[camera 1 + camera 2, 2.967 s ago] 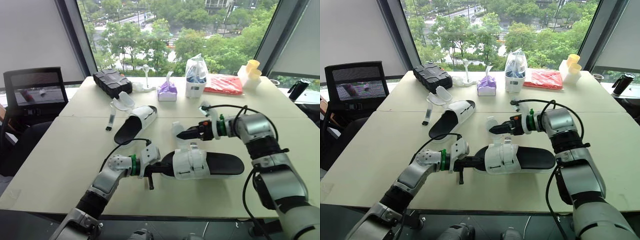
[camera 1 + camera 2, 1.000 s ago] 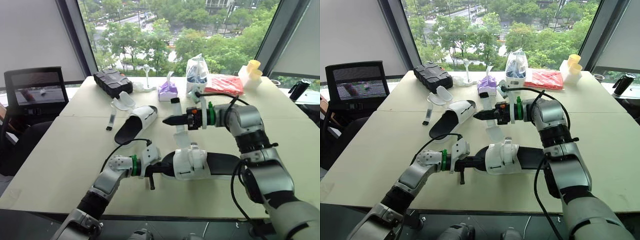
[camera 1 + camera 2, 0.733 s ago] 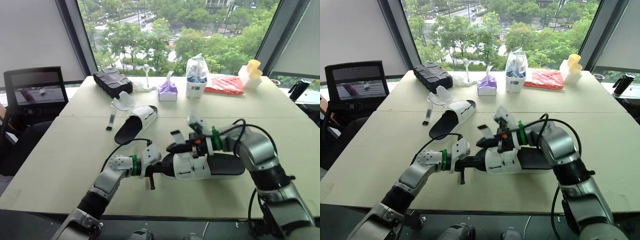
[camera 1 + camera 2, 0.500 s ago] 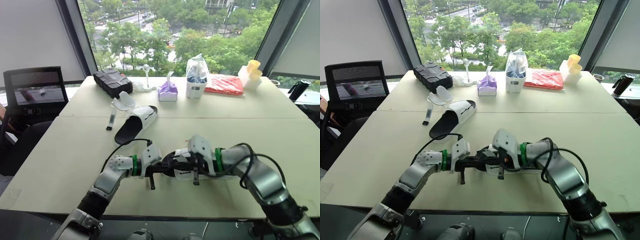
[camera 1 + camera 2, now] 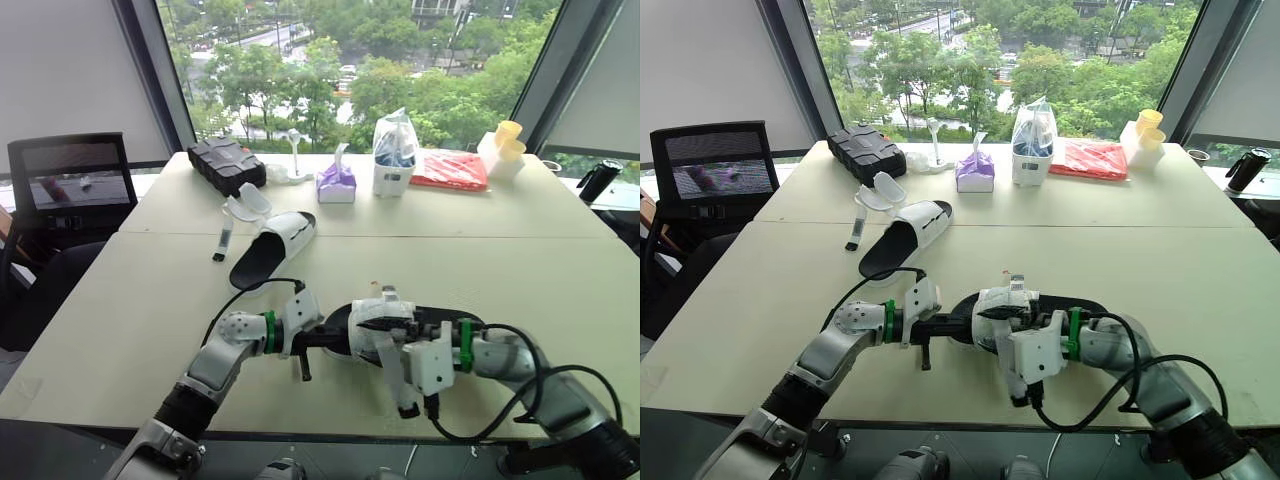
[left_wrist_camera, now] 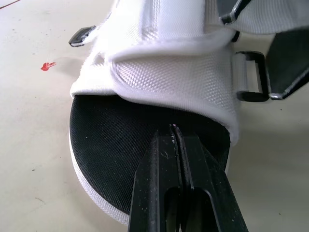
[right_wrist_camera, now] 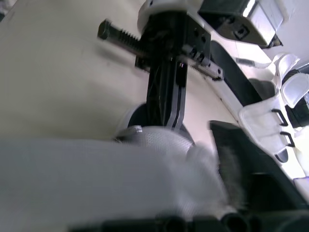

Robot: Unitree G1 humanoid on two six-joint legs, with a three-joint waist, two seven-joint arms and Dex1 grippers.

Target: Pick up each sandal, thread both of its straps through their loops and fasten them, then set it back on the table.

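Observation:
A black-soled sandal with a white upper lies near the table's front edge. My left gripper is shut on nothing, and its fingertips rest against the black sole at the toe end. My right gripper reaches in from the near side, low over the upper, partly open by a white strap drawn across the top. A black strap loop sticks out beside the upper. The second sandal lies farther back on the left with its straps open.
Along the far edge stand a black case, a purple tissue pack, a clear plastic bag, a red packet and yellow cups. A black chair is beside the table's left end.
My right gripper carried the strap from behind the sandal over the upper to the near side, and its arm dropped low along the front edge. The left gripper stayed shut and still.

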